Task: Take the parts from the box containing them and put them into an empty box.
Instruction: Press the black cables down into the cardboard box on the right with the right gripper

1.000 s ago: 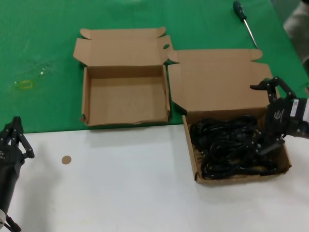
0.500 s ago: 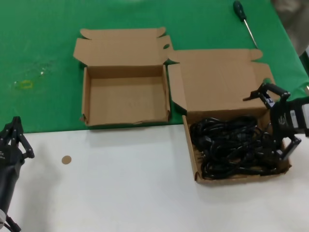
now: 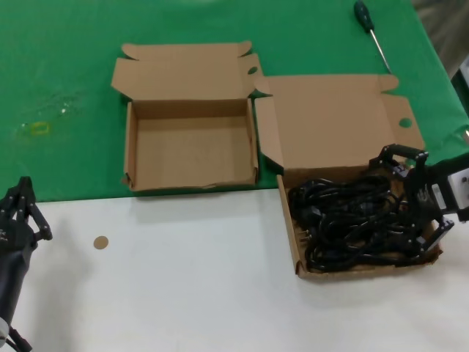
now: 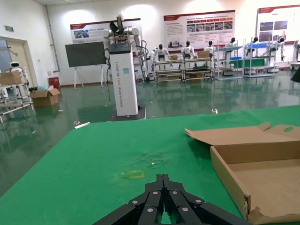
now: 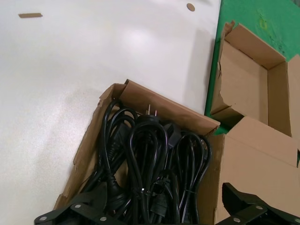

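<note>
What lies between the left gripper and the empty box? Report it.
In the head view, mostly bare green cloth lies between the left gripper and the empty box.

left pincer closed over green cloth, empty box beside

right tool drawn back toward the cord box's right edge, lid hole now uncovered

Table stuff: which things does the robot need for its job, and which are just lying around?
Needed: cords, full box, empty box, right gripper open over the cords.
Lying around: screwdriver, brown disc, yellow mark. Left gripper waits.
</note>
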You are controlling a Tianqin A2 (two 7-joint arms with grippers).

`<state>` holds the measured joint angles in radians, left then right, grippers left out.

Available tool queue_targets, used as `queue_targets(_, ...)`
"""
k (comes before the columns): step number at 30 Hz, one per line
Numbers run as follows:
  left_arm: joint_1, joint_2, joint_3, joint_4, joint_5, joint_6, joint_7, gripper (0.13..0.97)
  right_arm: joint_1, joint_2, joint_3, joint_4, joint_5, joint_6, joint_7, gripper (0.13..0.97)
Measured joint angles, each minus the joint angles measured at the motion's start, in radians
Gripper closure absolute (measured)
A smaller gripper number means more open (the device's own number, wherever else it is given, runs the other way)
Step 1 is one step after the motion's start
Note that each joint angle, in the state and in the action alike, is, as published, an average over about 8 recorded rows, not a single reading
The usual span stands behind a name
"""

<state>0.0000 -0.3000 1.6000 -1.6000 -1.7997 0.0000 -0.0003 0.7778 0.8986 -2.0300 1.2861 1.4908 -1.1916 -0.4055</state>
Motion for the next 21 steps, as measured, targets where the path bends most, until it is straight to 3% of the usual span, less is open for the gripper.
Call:
queue_targets(5,0.0,0.0,0.0,0.0,0.0,0.0,0.0,0.945,-0.01,-0.007,0.002,-0.002,-0.011,0.014,-0.007,0.211)
queue_targets(14,0.0,0.0,0.0,0.0,0.0,0.0,0.0,0.945,-0.026,-0.02,0.004,-0.011,-0.029,0.042,-0.018,0.356)
queue_targets(21,0.0,0.0,0.0,0.0,0.0,0.0,0.0,0.945,-0.033,-0.023,0.001,-0.019,-0.043,0.051,-0.026,0.544)
